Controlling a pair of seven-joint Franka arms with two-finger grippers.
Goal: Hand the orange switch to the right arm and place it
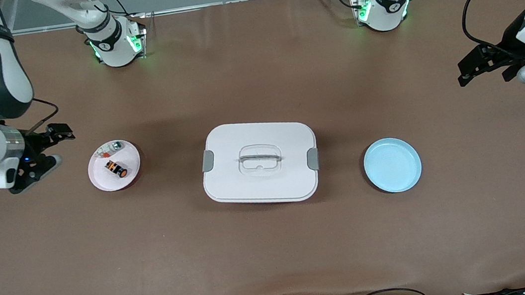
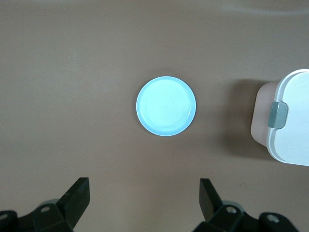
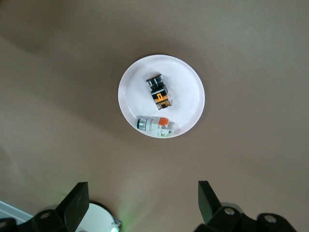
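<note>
Both pincers hang wide open and empty. The right pincer [image 1: 50, 151] hovers beside the pink plate [image 1: 131, 158] holding the orange switch [image 1: 116, 169]; the left pincer [image 1: 483, 65] waits over bare table [image 1: 274, 246] near the blue plate [image 1: 392, 165], likely where the switch came from.

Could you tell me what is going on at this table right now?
Nothing is being handled any more. The orange switch lies on a white plate toward the right arm's end of the table, beside a white part with red and green bits. The right gripper hangs open next to that plate. The left gripper hangs open at its own end, near an empty blue plate. A closed white box sits between the plates.
</note>
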